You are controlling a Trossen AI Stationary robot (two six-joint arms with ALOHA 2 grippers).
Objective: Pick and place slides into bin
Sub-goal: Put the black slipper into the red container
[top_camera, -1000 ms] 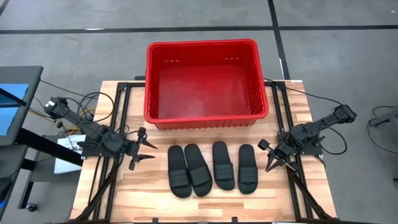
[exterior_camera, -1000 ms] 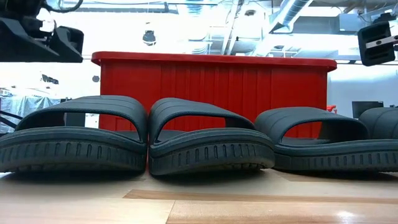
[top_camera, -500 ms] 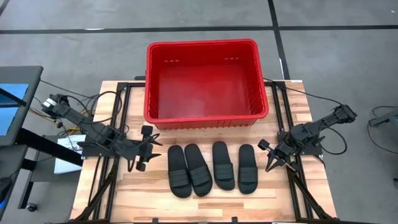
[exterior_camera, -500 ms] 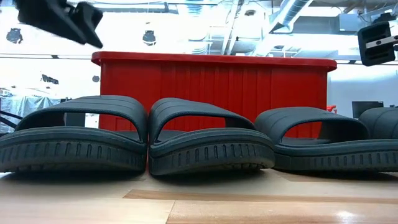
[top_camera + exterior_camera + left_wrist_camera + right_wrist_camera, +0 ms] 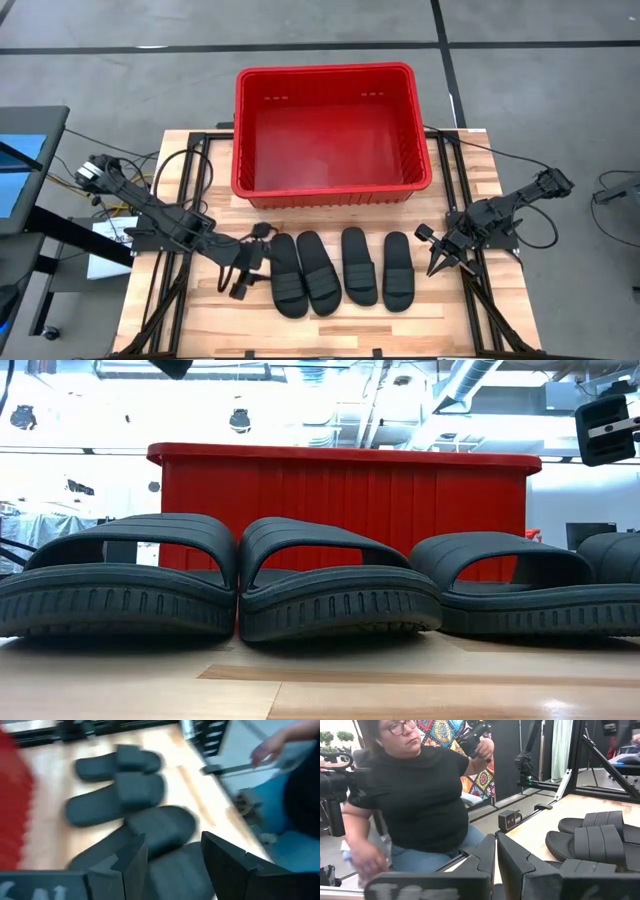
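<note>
Several black slides lie side by side, soles down, on the wooden table near its front edge: the leftmost slide (image 5: 287,275), its neighbour (image 5: 318,272), and two more (image 5: 358,265) (image 5: 398,270). The red bin (image 5: 325,135) stands behind them at the table's far edge. My left gripper (image 5: 252,262) hangs open in the air just left of the leftmost slide. In the left wrist view, the left gripper (image 5: 172,855) has slides (image 5: 150,827) showing beyond its fingers. My right gripper (image 5: 438,258) waits shut to the right of the rightmost slide, touching nothing.
Black metal frame rails (image 5: 190,190) run along both sides of the table. A person (image 5: 415,795) sits beyond the table's near edge, and a hand (image 5: 275,745) shows there in the left wrist view. Bare wood (image 5: 330,335) lies in front of the slides.
My left gripper has swung from the table's left side toward the right, up to the leftmost slide. It has risen, leaving the top of the low view, and has rolled somewhat. Its fingers have stayed open. The slides have not moved.
</note>
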